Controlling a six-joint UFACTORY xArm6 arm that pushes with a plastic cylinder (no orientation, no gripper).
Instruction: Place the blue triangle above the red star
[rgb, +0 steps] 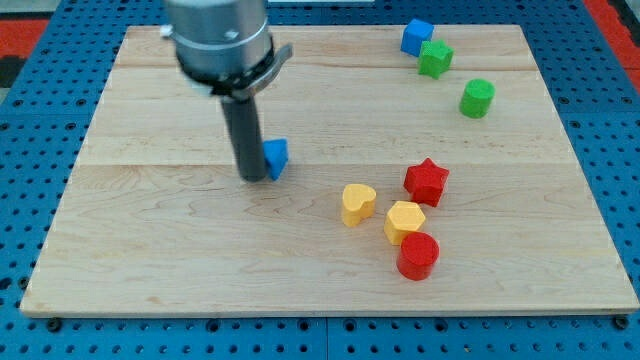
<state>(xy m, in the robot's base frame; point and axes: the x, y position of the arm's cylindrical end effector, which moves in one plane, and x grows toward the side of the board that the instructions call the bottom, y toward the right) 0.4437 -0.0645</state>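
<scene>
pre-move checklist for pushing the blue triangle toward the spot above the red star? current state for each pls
1. My tip at the blue triangle: ok, on its left side, apparently touching.
2. Push heading: ok, red star lies to the view's right.
3. Target spot above the star: ok, bare wood.
4. Path there: ok, yellow heart sits below the line.
5. Green cylinder beyond the target: ok, apart.
6. Triangle's far faces: cannot tell, partly hidden by the rod.

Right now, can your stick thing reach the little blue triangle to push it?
Probably yes. My tip is right beside the blue triangle, on its left in the view, and looks to be touching it. Nothing sits between them, and the board toward the red star is bare wood.
</scene>
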